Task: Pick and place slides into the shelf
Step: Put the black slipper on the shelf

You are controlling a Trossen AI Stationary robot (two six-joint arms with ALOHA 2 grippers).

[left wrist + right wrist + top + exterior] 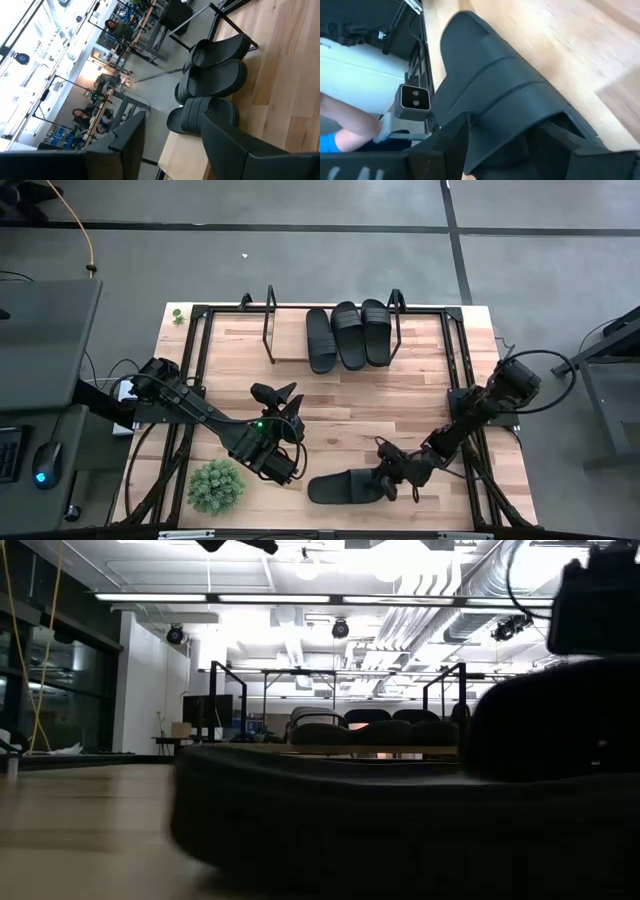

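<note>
Three black slides [348,335] lie side by side on the shelf [290,345], a light board with black wire end frames at the table's far edge; the left wrist view shows these slides [215,75] too. The fourth slide [340,487] lies near the table's near edge and fills the low view [400,820]. My right gripper [387,478] is at this slide's strap end, on its right. My left gripper [280,405] hovers open over the table's middle, pointing toward the shelf and touching nothing. My right gripper is open around the fourth slide's ribbed strap [495,90]. One finger [452,147] is above the strap, the other inside the opening beneath it. It comes in low from the table's right. The sole seems to rest on the table; whether it is lifted I cannot tell.
A small green potted plant [216,485] stands near the table's near-left edge, close to my left arm. Black frame rails [196,380] run along the table's left and right sides. Bare board remains on the shelf left of the three slides. People sit in the room beyond.
</note>
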